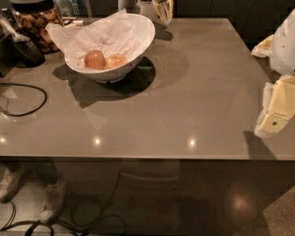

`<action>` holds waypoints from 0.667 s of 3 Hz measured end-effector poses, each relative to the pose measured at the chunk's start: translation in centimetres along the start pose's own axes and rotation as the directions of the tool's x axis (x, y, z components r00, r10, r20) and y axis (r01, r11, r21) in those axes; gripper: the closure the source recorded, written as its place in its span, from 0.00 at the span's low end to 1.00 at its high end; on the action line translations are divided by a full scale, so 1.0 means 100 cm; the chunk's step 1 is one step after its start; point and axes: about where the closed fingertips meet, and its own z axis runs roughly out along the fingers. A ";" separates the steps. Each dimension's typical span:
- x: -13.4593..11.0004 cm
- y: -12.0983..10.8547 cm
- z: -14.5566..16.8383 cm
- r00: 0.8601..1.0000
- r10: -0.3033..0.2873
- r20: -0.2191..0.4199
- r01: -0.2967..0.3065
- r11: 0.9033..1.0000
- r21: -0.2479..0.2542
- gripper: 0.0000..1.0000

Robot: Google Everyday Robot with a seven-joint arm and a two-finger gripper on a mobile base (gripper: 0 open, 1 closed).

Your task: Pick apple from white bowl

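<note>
The white bowl (138, 46) stands at the back left of the grey table (184, 101), lined with crumpled white paper (99, 34). Two reddish-yellow apples lie side by side in it: one on the left (94, 59), one on the right (116, 60). My gripper (276, 110), cream-coloured, hangs at the right edge of the view above the table's right side, far from the bowl and holding nothing that I can see. The white arm (286, 41) shows above it.
A jar of snacks (34, 23) and a dark scoop-like object (25, 48) stand at the back left. A black cable (23, 99) loops on the table's left. A pale object (163, 9) stands behind the bowl. Shoes (53, 198) and cables are on the floor.
</note>
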 end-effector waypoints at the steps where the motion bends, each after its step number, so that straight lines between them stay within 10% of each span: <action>1: 0.000 0.000 0.000 1.000 0.000 0.000 0.000 1.000 0.000 0.00; 2: -0.020 -0.021 -0.006 1.000 -0.002 0.004 0.002 1.000 -0.009 0.00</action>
